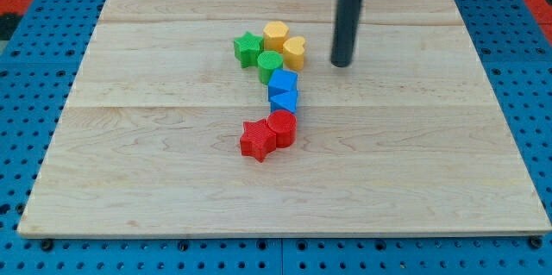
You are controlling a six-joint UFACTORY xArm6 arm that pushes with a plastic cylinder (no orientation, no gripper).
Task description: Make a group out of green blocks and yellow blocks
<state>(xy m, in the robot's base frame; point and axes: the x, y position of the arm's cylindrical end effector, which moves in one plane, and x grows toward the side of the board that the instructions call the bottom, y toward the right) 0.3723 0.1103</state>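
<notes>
green and yellow blocks are the arm's concern, and there is no pincer on this arm to open, close or grip with: it ends in a dark rod whose tip (342,64) rests on the wooden surface (155,180) to the view's right of the cluster, near the yellow heart-like block (295,52) but apart from it, touching nothing.

going outward from the tip, that yellow block sits just to the view's right of the green round block (270,65) and seems to touch it. the other yellow block (275,34), roughly hexagonal, lies toward the view's top, pressed against its yellow partner and close beside the green star (248,48). the green star touches or nearly touches the green round block. all four sit in a tight knot in the upper middle of the surface.

below them, two blue blocks (283,90) are stacked in a line, the upper one right against the green round block. further toward the view's bottom come a red round block (282,128) and a red star (257,140), touching each other.

judging by the layout, the grouping looks essentially done: greens and yellows are already bunched together. what could remain is only tightening, or separating the blue blocks that abut the group.
</notes>
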